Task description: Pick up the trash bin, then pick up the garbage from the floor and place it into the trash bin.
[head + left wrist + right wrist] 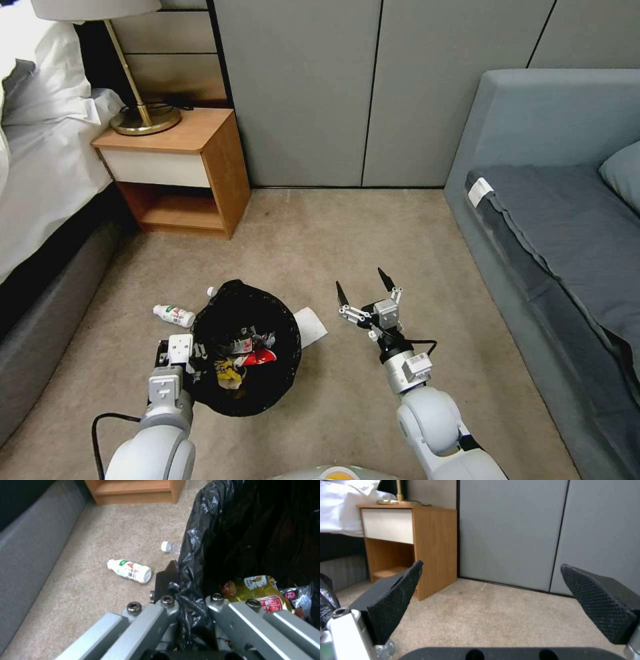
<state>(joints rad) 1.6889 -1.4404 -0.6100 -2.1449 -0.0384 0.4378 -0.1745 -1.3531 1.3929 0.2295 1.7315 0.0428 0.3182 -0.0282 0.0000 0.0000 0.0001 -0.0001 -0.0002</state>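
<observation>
Two small plastic bottles are left on the beige carpet floor [373, 233], so by my reading the task stands in its collecting step: the bin is in hand and part of the litter is inside it.

Starting at the left, a bed with white sheets [40, 153] on a grey base runs along the edge of the room, and behind it stands a wooden nightstand [180, 173] carrying a brass lamp [143, 113]. On the carpet in front lies a small white plastic bottle with a green and red label [173, 315], on its side, just beside the bin; a clear bottle with a white cap [170, 547] lies against the bag on the bin's far side.

The left pincer [181, 592] is clenched on the left rim of the round trash bin lined with a crinkly black plastic bag [247, 347], one finger outside the bag and one inside. Yellow and red-white snack wrappers [243, 357] lie in the bin.

A sheet of white paper [311, 327] pokes out from under the bin's right side. Further right the right pincer [367, 290] hangs above the carpet, released, holding nothing.

The next move, I judge, calls for the free arm to descend onto one remaining piece while the bin is kept level and near.

Grey wall panels [373, 87] close the back, and a grey sofa [560, 227] fills the right.
</observation>
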